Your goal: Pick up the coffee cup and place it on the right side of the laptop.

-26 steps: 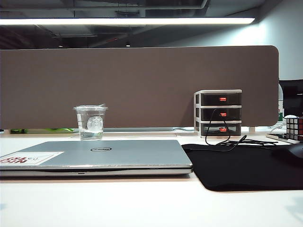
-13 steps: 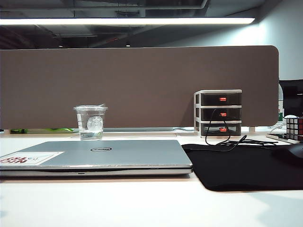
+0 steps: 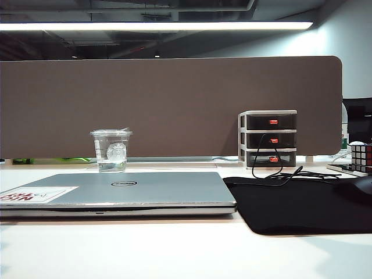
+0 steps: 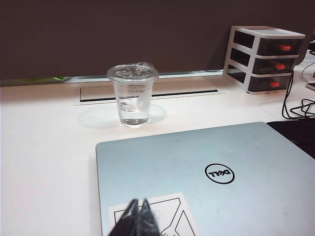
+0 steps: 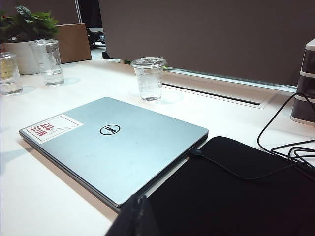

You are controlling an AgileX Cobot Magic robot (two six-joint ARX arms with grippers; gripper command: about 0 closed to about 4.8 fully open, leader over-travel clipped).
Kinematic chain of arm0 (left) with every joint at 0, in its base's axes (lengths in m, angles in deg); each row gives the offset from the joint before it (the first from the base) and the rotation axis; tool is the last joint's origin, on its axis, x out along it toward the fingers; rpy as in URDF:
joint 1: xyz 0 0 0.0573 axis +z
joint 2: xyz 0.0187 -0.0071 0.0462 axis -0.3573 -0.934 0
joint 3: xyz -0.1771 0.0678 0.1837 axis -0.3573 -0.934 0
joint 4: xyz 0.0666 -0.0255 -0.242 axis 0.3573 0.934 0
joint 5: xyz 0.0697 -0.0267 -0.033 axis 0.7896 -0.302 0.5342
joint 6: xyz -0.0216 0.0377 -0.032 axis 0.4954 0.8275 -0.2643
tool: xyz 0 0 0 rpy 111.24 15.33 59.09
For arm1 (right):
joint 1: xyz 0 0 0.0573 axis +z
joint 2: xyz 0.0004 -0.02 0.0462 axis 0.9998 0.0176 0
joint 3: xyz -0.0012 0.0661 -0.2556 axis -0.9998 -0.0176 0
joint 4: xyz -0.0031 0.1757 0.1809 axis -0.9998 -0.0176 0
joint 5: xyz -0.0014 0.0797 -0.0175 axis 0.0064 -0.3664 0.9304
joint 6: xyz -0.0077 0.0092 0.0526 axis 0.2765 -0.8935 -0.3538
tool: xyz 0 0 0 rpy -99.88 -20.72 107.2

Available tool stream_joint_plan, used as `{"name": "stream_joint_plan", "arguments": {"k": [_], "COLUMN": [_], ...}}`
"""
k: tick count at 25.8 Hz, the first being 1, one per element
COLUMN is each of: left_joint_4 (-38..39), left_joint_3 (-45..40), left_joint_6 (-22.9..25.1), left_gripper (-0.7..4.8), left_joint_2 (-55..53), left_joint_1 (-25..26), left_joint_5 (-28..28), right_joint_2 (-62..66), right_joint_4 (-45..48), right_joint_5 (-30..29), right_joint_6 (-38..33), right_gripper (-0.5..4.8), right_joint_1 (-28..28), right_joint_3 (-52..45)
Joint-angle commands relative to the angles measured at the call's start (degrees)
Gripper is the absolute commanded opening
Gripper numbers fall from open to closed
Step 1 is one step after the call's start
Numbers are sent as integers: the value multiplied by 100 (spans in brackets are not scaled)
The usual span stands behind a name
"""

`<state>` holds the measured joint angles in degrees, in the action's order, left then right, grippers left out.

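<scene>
White desk (image 3: 174, 256) under office strip light, brown partition (image 3: 174, 104) at back. Nearest: left gripper (image 4: 138, 219), tips pressed together, empty, over near edge of laptop (image 4: 197, 177); right gripper (image 5: 138, 216) also closed, empty, at laptop's near right corner beside black mat (image 5: 236, 191). Further: coffee cup (image 4: 133, 94) upright behind laptop, left half, straight ahead of left gripper, so left arm prob. nearer. Beyond: drawer box (image 3: 268, 139).

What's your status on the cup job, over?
Left pincer shut, right pincer shut, both empty, near the laptop. Coffee cup untouched behind laptop. Black mat covers the spot right of it.
</scene>
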<state>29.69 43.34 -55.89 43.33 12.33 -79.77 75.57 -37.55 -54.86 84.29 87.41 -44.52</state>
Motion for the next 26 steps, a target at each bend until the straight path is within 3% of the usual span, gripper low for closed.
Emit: {"name": "stream_joint_plan", "arguments": {"k": [1, 11, 13, 14, 15, 20, 26], "left_joint_4": [-35, -168, -184, -315, -579, -933, -1097], "left_joint_3": [35, 35, 35, 35, 35, 151, 645], "left_joint_6": [-9, 13, 13, 15, 15, 13, 17], "left_gripper": [-5, 8, 129, 285, 345, 346, 472], "left_joint_2": [0, 0, 0, -2, -2, -33, -730], "left_joint_1": [2, 2, 2, 2, 2, 2, 2], "left_joint_5": [-42, -52, -68, -59, -50, -26, -42], "right_joint_2": [-11, -11, -11, -11, -11, -11, -11], "right_joint_4": [59, 59, 59, 59, 59, 57, 57], "right_joint_5": [-170, -258, -258, -260, -260, -262, -260], "right_joint_6": [-9, -9, -9, -13, -13, -24, -24], "right_gripper": [-1, -1, -1, -1, -1, -1, -1], "right_joint_1": [4, 4, 4, 4, 4, 7, 7], "right_joint_3": [-37, -37, -37, -37, -37, -37, -37]}}
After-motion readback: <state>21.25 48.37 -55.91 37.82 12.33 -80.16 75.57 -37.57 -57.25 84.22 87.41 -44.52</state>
